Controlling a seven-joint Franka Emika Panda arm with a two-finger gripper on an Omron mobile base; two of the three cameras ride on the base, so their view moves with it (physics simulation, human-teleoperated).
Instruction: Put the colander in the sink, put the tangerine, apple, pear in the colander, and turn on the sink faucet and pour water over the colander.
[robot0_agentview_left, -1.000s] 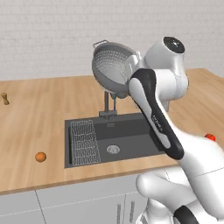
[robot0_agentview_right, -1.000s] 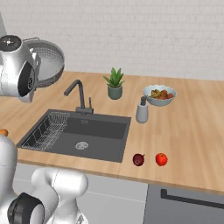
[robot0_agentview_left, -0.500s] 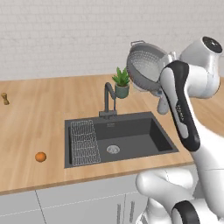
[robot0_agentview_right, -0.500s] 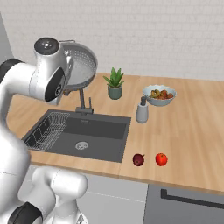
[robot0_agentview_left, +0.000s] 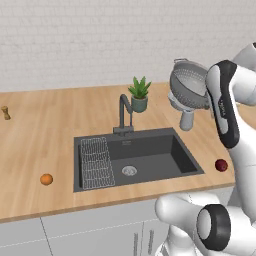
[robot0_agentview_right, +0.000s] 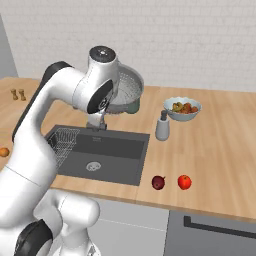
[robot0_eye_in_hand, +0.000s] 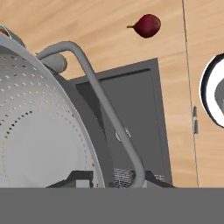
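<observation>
The silver perforated colander (robot0_agentview_left: 189, 85) (robot0_agentview_right: 128, 90) hangs tilted in the air above the back of the sink, between the faucet and the sink's right end. My gripper (robot0_eye_in_hand: 113, 178) is shut on its rim beside one wire handle. The dark sink (robot0_agentview_left: 155, 156) (robot0_agentview_right: 116, 152) lies below, and its basin holds nothing. The faucet (robot0_agentview_left: 123, 112) stands behind it with no water running. The tangerine (robot0_agentview_left: 46, 179) (robot0_agentview_right: 4, 151) rests on the counter left of the sink. A red apple (robot0_agentview_right: 184, 181) and a maroon stemmed fruit (robot0_agentview_right: 158, 182) (robot0_agentview_left: 221, 165) (robot0_eye_in_hand: 147, 25) lie right of the sink, near the front edge.
A potted plant (robot0_agentview_left: 139, 94) stands behind the faucet, and a soap dispenser (robot0_agentview_left: 186, 120) (robot0_agentview_right: 162, 126) sits to the right of the colander. A pale bowl of mixed fruit (robot0_agentview_right: 182, 108) is at the back right. A wire rack (robot0_agentview_left: 95, 162) lines the sink's left side. Small shakers (robot0_agentview_right: 17, 94) stand far left.
The arm has swung the colander rightward, from left of the faucet to above the right part of the sink's back. The grip has stayed shut.
</observation>
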